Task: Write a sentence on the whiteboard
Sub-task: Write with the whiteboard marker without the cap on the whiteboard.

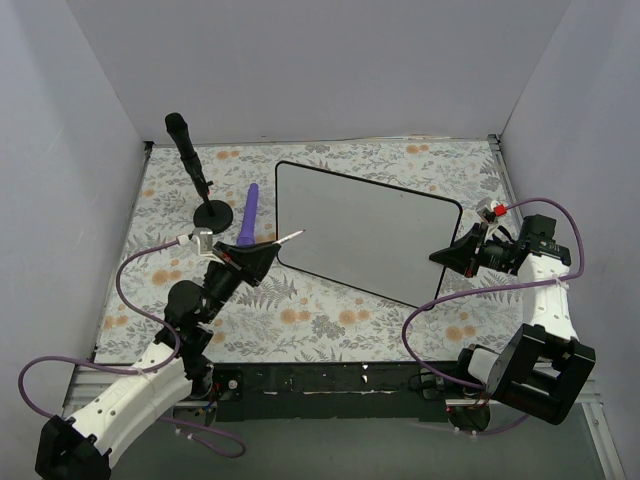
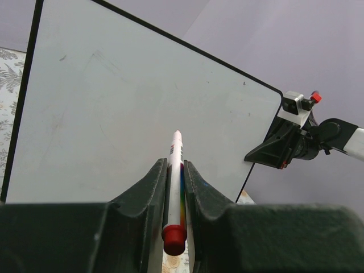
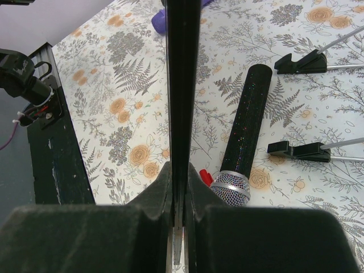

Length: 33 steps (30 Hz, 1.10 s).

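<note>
Right end effector (image 1: 447,258) is clamped shut on the right near corner of the whiteboard (image 1: 365,225). The board sits centre-right on the floral worktop (image 1: 300,310), toward the far edge. Left end effector (image 2: 175,166) grips a white marker (image 2: 176,185), tip over the board's left edge; contact cannot be judged.

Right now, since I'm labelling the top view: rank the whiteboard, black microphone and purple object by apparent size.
1. whiteboard, by far.
2. black microphone, standing nearer the camera, so flattered.
3. purple object, lower end hidden by the left gripper.
</note>
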Each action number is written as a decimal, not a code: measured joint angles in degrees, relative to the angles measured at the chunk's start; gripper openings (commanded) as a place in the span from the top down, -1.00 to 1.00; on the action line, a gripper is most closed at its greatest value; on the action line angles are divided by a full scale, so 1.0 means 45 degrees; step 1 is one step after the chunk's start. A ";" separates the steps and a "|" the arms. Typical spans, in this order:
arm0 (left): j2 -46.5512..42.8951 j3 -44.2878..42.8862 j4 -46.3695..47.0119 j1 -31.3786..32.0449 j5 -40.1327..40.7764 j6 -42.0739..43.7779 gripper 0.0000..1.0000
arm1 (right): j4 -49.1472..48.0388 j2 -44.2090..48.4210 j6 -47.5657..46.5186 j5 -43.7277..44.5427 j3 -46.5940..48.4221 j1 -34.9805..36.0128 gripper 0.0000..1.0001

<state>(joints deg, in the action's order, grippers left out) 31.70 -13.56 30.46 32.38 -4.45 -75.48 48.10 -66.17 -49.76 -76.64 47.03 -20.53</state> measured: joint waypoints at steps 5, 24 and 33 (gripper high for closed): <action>-0.0321 0.0107 0.0262 0.0000 -0.0185 -0.0243 1.00 | 0.0000 -0.0024 0.0000 0.0005 0.0000 0.0005 0.97; 0.3332 -0.0568 0.2254 -0.0364 -0.0539 0.0228 1.00 | -0.0005 -0.0155 -0.0044 0.0073 0.0000 0.0160 0.97; 0.4333 -0.0952 0.3288 -0.0578 -0.0306 0.1151 1.00 | -0.0005 -0.0155 -0.0044 0.0087 0.0000 0.0165 0.97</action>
<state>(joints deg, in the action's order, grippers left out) 51.20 -17.85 45.25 29.78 -5.82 -70.30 48.07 -66.87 -49.95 -76.25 47.03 -19.79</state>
